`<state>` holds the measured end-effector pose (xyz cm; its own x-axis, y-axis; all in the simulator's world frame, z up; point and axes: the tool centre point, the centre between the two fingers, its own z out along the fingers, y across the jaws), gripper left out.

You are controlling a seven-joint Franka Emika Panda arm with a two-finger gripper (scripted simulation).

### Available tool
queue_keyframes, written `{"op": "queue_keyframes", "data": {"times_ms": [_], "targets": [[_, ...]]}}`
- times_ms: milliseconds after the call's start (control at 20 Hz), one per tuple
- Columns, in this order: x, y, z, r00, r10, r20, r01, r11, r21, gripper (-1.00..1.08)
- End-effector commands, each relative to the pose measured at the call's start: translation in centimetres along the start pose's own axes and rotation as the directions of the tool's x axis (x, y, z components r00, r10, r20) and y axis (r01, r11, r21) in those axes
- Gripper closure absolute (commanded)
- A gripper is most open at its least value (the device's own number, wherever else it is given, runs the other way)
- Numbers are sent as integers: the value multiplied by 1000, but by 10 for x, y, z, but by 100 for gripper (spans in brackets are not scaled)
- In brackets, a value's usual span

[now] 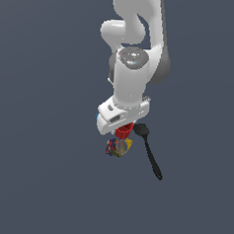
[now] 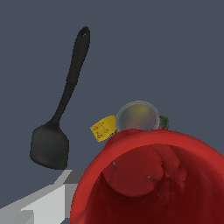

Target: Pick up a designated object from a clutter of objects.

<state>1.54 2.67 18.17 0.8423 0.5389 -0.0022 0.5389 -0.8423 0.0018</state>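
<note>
In the exterior view, going from left to right, a sliver of the blue cup [image 1: 97,117] peeks out beside the white gripper [image 1: 122,131]. Then comes the round can [image 1: 118,148] with the yellow block [image 1: 129,142] touching it, then the red cup [image 1: 122,132] tucked right under the gripper, and furthest right the black spatula [image 1: 148,152] lying with its handle pointing away from the pile. In the wrist view the red cup [image 2: 148,179] fills the frame close up, its open mouth facing the camera, with one grey finger [image 2: 39,203] just beside its rim. I cannot tell how wide the jaws stand or whether they already pinch the cup. The step looks like the grasp itself; next would be a firm close on the rim and a straight lift clear of the can
</note>
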Motion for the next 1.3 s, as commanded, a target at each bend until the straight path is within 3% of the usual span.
{"op": "queue_keyframes", "data": {"times_ms": [0, 700, 1250], "targets": [[10, -23, -22, 1000, 0, -1, 0, 1000, -2, 108], [68, -142, -138, 1000, 0, -1, 0, 1000, 0, 108], [94, -185, -182, 1000, 0, -2, 0, 1000, 1, 108]]}}
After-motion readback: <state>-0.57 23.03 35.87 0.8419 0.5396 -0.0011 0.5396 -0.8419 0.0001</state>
